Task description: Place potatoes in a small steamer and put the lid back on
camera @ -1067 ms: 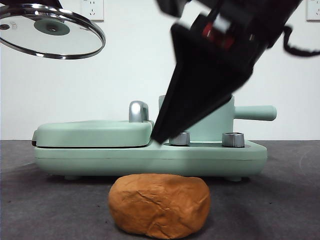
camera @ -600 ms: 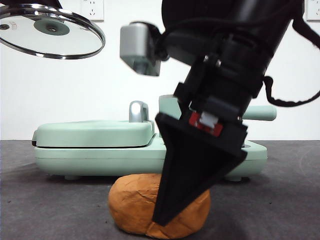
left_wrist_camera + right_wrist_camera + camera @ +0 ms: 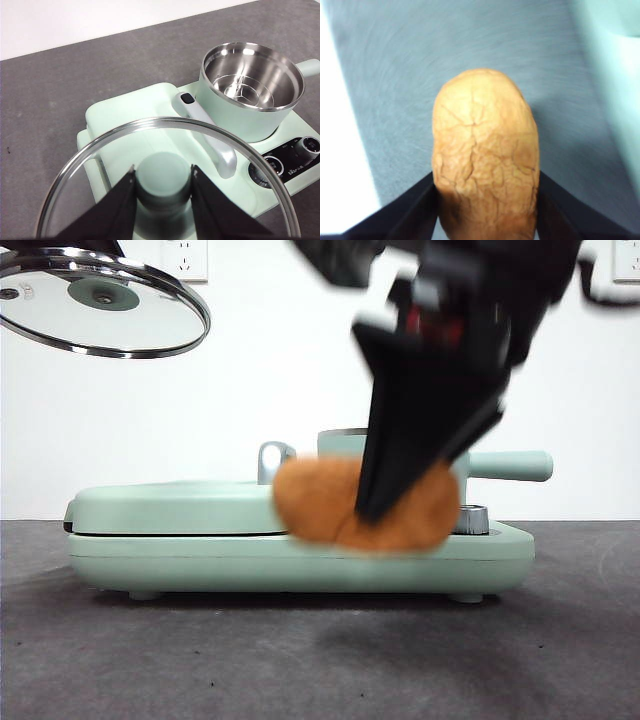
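The potato is an orange-brown wrinkled lump held in the air in front of the appliance, with my right gripper shut on it. In the right wrist view the potato sits between the two black jaws, above the grey table. The small steamer, a mint green pot with a steel rim, stands uncovered and empty on its base; in the front view only its handle shows clearly. My left gripper is shut on the green knob of the glass lid, held high at the far left.
A flat green hinged grill plate with a steel handle lies beside the pot on the shared base. Control knobs sit on the base in front of the pot. Dark grey table spreads in front.
The right gripper closed on the potato on the table and has lifted it up to the level of the appliance. The lid has stayed in place.
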Tool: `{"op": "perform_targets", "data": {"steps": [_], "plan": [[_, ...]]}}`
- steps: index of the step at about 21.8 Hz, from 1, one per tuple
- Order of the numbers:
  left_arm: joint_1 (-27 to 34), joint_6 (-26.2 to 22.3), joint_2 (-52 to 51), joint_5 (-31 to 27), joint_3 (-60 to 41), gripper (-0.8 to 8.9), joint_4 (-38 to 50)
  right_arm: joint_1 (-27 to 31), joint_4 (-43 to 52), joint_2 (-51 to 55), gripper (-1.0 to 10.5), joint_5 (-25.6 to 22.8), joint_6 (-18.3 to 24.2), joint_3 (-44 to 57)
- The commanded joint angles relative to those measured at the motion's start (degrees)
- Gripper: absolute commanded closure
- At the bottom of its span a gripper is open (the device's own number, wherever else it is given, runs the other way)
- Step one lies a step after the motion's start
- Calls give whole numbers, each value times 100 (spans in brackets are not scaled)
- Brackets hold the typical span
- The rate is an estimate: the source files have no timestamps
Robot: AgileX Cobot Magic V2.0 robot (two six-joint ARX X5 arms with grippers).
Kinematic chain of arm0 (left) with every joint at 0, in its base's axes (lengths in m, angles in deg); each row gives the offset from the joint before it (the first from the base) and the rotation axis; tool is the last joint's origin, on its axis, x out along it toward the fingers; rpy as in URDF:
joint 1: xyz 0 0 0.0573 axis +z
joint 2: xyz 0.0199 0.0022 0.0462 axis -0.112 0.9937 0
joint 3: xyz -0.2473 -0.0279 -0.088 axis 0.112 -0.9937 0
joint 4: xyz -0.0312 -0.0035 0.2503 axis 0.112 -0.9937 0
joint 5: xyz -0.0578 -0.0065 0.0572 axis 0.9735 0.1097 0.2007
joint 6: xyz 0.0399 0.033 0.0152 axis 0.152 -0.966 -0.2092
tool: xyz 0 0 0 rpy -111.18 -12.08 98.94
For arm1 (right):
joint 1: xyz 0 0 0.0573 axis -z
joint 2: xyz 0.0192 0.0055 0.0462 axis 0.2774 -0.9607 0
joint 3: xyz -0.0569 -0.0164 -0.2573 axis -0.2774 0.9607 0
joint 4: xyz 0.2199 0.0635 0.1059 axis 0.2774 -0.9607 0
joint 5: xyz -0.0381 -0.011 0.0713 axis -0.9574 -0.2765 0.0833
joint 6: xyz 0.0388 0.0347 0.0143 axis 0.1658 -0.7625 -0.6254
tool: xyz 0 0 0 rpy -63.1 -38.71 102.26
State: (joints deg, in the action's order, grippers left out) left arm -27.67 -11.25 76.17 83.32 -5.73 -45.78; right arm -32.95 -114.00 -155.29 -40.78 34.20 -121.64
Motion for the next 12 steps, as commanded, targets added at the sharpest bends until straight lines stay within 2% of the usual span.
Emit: {"op": "perform_targets", "data": {"steps": [1, 4, 6, 12], "plan": [[-9, -44, -13, -17, 87, 805, 184, 162, -682, 50, 751, -144, -994, -581], [-9, -61, -13, -17, 87, 804, 186, 562, -1672, 37, 751, -146, -1458, -1493], [-9, -59, -13, -17, 87, 804, 186, 855, -1947, 0, 751, -144, -1458, -2052], [-9, -55, -11, -17, 85, 805, 184, 1486, -1978, -387, 750, -142, -1360, -2977]]}}
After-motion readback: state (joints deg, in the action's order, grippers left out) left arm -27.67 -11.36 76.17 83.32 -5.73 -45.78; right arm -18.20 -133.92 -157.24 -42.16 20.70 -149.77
